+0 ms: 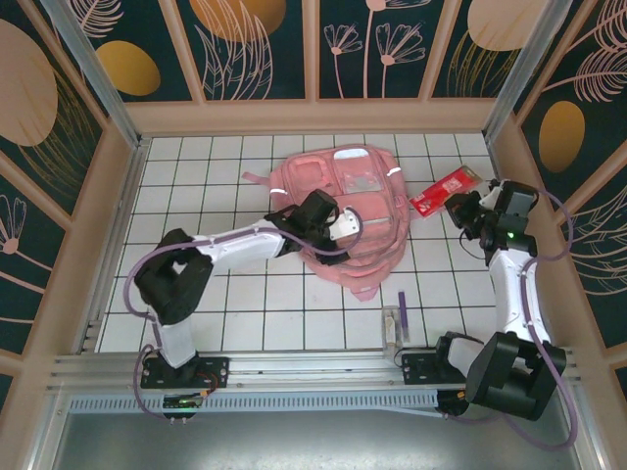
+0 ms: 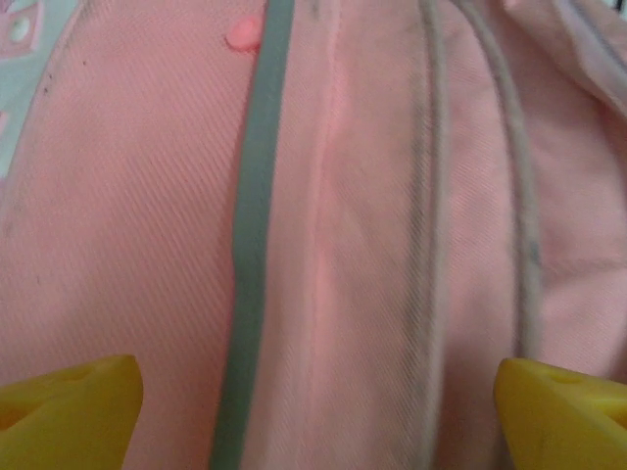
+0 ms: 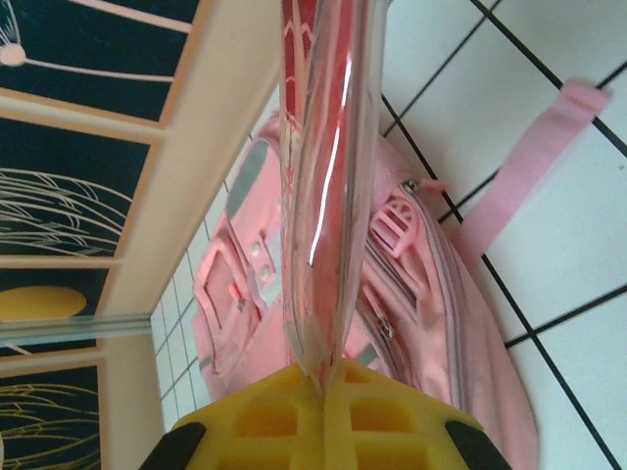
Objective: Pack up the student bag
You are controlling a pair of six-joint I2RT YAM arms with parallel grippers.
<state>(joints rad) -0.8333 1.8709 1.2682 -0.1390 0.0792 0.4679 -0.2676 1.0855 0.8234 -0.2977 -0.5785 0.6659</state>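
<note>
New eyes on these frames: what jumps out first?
The big pink backpack lying in the middle of the table, with the left claw open close over its fabric. Then the red packet in clear wrap, pinched in the right claw by the bag's right edge.

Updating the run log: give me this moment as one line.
left tool open over student bag | right tool shut on red packet | packet outside bag
</note>
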